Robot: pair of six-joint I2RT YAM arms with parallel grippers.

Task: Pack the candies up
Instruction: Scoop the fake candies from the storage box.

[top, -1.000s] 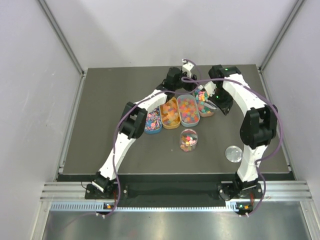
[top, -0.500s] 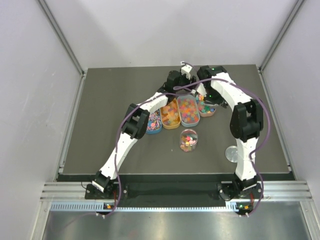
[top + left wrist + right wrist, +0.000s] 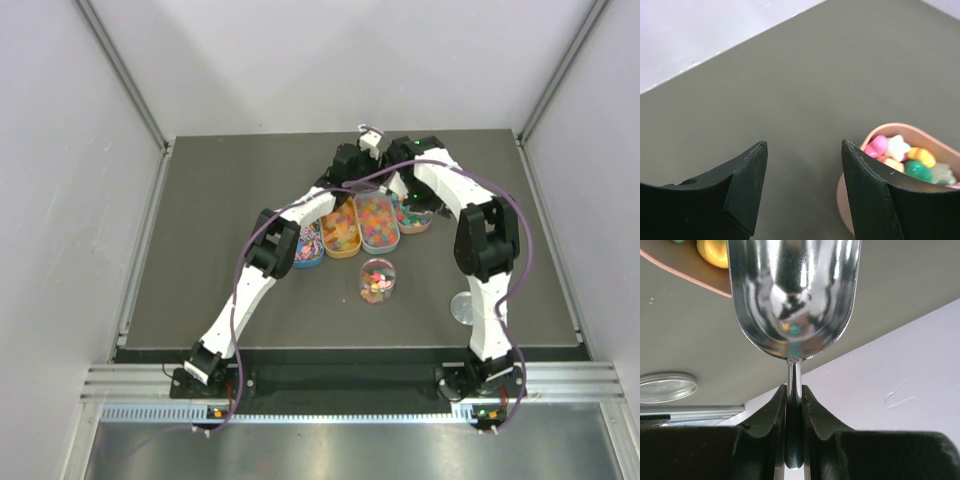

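We have right gripper (image 3: 794,390) clamped on metal scoop (image 3: 794,295) stem; left gripper (image 3: 804,145) jaws apart, empty; we hold bowl up near candies (image 3: 897,150).

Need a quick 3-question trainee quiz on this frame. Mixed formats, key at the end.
1. True or false: the right gripper is shut on the handle of the metal scoop.
2. Multiple choice: the left gripper holds A) the scoop, B) a lid, C) nothing.
3. Fill in: the clear jar stands nearer the arm bases than the row of ____ oval trays.

Key: 1 true; 2 C; 3 four.
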